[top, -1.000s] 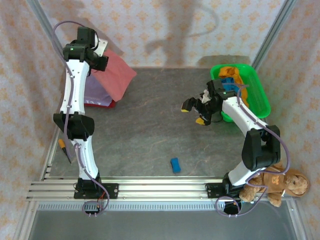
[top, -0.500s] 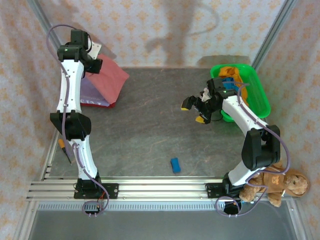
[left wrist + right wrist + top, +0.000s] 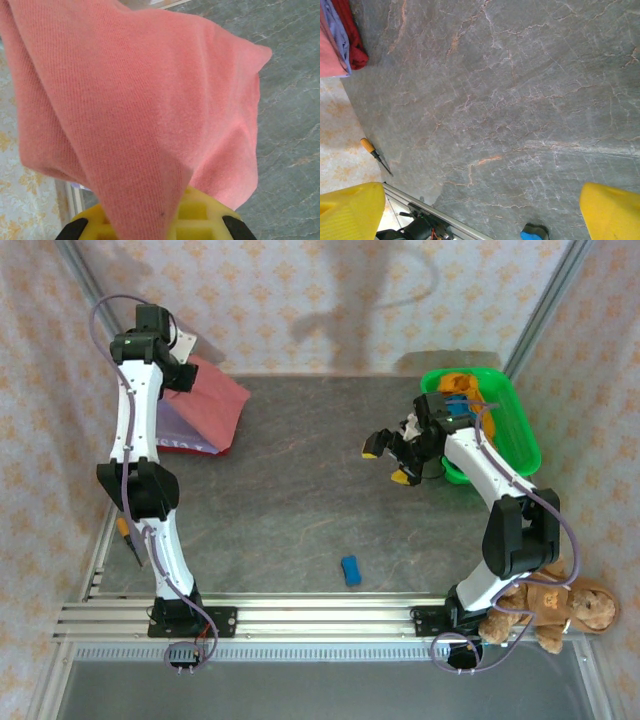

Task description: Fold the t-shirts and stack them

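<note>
A: Left pincer, far left corner: clamped on the pink shirt. One edge is lifted, the rest drapes over the lilac shirt and dark red shirt.

B: Which step?

A: Laying it on the pile, I'd judge. Next: lower, flatten, release squarely. Right pincer gapes wide, holding nothing, beside the green tub. The orange shirt and blue shirt lie inside.

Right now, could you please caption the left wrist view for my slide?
Left jaws shut on the salmon-pink t-shirt, grey veined table beyond.
</note>
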Motion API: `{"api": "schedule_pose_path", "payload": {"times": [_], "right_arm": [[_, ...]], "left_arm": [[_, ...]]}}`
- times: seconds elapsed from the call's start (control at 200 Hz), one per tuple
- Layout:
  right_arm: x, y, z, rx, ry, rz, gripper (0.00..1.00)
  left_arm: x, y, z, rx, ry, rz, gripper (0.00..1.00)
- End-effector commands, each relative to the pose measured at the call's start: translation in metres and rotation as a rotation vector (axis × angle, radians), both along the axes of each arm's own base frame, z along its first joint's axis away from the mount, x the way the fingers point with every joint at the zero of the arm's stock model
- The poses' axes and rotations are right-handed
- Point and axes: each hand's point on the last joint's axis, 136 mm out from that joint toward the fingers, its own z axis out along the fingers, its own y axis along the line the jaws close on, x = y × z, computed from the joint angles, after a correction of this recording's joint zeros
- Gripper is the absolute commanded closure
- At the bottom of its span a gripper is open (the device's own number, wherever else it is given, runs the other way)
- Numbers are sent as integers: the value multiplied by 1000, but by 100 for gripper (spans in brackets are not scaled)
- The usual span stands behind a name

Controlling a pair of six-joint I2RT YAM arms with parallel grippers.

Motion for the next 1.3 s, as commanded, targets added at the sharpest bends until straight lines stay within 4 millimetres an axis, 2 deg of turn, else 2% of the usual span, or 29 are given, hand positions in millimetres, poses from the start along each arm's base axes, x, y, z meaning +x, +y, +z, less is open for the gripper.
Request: {"api": "schedule_pose_path", "payload": {"times": [0.0, 0.44, 0.706, 0.996, 1.166, 1.296], "right_arm": [[0, -3, 3, -16, 12, 1, 1], [-1, -3, 3, -24, 56, -10, 1], [-3, -5, 3, -35, 74, -23, 1], [-4, -1, 0, -44, 81, -26, 1], [-5, 1, -3, -49, 89, -18, 1], [-6, 3, -2, -48, 91, -12, 1]], "left_arm": [[8, 22, -4, 40, -16, 21, 100], [16, 56, -33, 213, 21, 2, 100], [21, 71, -32, 334, 5, -18, 100], [21, 77, -61, 437, 33, -102, 100], [22, 96, -72, 573, 43, -78, 100], [26, 101, -79, 625, 41, -92, 100]]}}
